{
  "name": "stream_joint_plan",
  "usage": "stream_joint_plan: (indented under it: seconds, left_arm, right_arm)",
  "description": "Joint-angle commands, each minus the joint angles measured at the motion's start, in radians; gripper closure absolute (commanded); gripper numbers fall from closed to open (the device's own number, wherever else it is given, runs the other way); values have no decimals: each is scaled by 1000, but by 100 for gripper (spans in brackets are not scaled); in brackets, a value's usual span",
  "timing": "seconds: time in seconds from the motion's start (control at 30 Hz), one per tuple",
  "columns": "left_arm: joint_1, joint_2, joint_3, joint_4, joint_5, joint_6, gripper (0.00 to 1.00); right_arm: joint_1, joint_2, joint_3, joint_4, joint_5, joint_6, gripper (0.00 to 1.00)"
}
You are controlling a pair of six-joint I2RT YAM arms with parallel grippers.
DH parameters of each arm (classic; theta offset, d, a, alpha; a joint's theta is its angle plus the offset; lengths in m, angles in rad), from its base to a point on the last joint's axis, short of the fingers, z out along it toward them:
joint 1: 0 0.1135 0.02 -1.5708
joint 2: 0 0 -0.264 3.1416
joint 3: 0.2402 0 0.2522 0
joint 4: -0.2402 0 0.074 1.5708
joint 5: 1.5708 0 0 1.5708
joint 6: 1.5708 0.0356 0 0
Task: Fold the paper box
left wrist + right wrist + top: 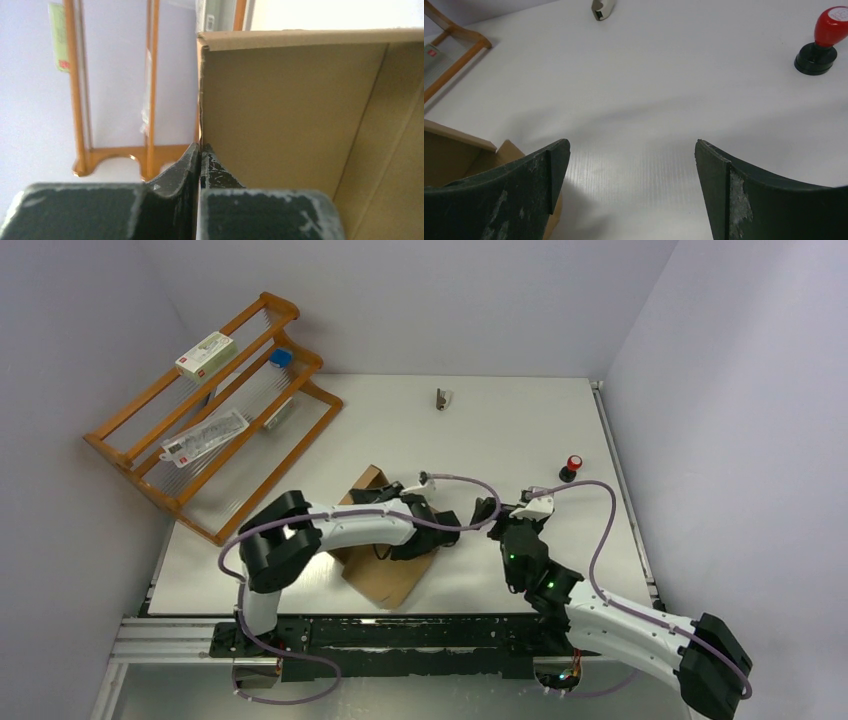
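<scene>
Two black fingers of the left gripper (200,152) are pressed together on the thin free edge of a raised wall of the box (280,115), and the cardboard rises straight from between the tips. On one side of that grip is the brown inside of the box, with a crease where the pinched wall meets the next panel. On the other side, well beyond the tips, stands the wooden rack (150,100). The box rests on the table (649,90) beneath this arm, which partly hides it from above. Near a corner of the box the right gripper (631,152) hangs over bare table, fingers wide apart and nothing between them. A red stamp (824,40) sits well ahead of it. The box looks light and thin, stiff across its panels but ready to bend at the creases, so a pull may drag it rather than fold it. The best holds are probably free edges near a crease, with the other hand pinning the base; a hard pinch in mid-panel risks a dent.
</scene>
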Motion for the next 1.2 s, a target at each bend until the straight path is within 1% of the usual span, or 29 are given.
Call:
stream_joint_plan:
  seconds: [0.0,0.03,0.1,0.17,0.3,0.37,0.47,0.53,0.67,0.73,0.8,0.9,0.97,1.07,1.17]
  left_arm:
    - [76,-161,-90,276,158,246,95]
    - [93,-209,-122,367,226,305,95]
    - [127,-294,-174,514,339,362,95]
    - [160,-344,-200,568,423,377,95]
    - [225,-376,-220,589,514,348,95]
    - [272,-385,-234,601,586,317,95]
    - [352,-401,-272,625,731,250,95]
    - [416,-422,-323,668,820,208,95]
    - [509,-500,-487,864,994,139,95]
    - [564,-528,-562,929,1078,92,95]
    - [604,-550,-630,974,1124,33,94]
    - [633,-599,-722,1084,1207,-76,93]
    - [639,-624,-769,1144,1230,-165,90]
    - [640,-623,-803,1204,1256,-234,89]
    - [639,-604,-847,1296,1302,-296,84]
  right_arm:
    - [-5,-55,1,12,-17,-11,0]
    - [-5,-69,-1,7,-20,-12,0]
    - [-4,-94,-3,-5,-24,-8,0]
    - [-4,-113,-3,-22,-28,-3,0]
    - [-5,-120,9,-38,-64,-6,0]
    - [-4,-112,25,-52,-89,-10,0]
    - [-4,-87,73,-96,-146,-13,0]
    - [-4,-67,125,-149,-190,-12,0]
    - [-5,-18,248,-286,-276,-4,0]
    - [-5,7,301,-357,-315,1,0]
    - [-5,25,354,-412,-364,-1,0]
    - [-4,49,422,-458,-443,-13,0]
    - [-4,75,480,-499,-480,-23,0]
    - [-4,144,585,-584,-515,-29,0]
    - [-5,220,668,-632,-577,-42,0]
